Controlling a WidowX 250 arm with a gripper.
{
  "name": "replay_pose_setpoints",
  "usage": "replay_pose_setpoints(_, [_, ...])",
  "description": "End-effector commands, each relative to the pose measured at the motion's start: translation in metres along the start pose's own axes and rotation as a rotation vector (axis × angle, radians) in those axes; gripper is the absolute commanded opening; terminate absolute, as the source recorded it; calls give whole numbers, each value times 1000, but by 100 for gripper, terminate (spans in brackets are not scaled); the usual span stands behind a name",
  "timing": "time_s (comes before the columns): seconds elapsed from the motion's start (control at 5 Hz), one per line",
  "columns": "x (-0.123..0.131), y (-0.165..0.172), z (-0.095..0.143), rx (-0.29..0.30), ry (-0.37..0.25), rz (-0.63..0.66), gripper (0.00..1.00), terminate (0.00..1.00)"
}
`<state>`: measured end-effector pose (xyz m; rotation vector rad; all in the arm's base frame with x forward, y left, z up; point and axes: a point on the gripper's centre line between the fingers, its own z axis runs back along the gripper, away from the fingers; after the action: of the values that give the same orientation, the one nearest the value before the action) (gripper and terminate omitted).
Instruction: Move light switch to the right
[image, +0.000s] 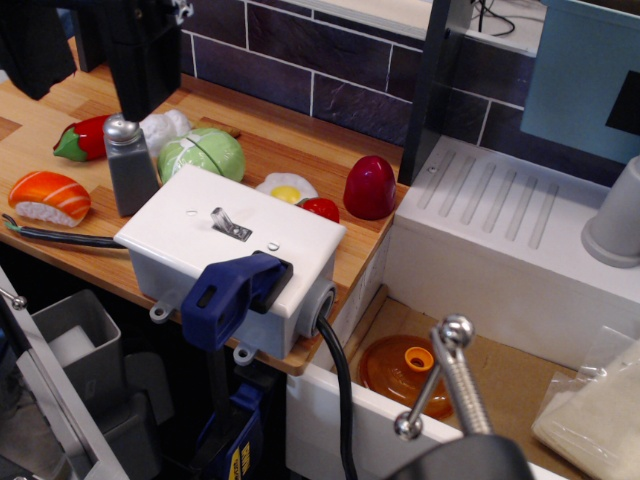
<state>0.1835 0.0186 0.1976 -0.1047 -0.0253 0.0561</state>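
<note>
Centrally, 1 light switch (229, 224) leaning left atop white box (235, 255), blue clamp (232, 291) on box front, grey shaker (130, 165) behind-left, black gripper (140, 50) above shaker, jaw wide open.

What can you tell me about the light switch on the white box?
The light switch is a small silver-grey metal toggle lever on a tiny metal plate, set in the top of a white plastic box. The lever leans up and to the left. Nothing touches it. A blue clamp handle grips the box's front edge, and a black cable leaves its side.
</note>
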Motion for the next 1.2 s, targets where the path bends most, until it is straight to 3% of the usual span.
replay_pose_setpoints(0.0, [30,9,-20,25,-13,-13,100,0])
replay_pose_setpoints(0.6, [60,14,-72,98,-8,75,100,0])
replay_pose_setpoints(0.8, [76,23,-101,166,14,84,100,0])
replay_pose_setpoints(1.0, [85,25,-109,186,-25,99,100,0])
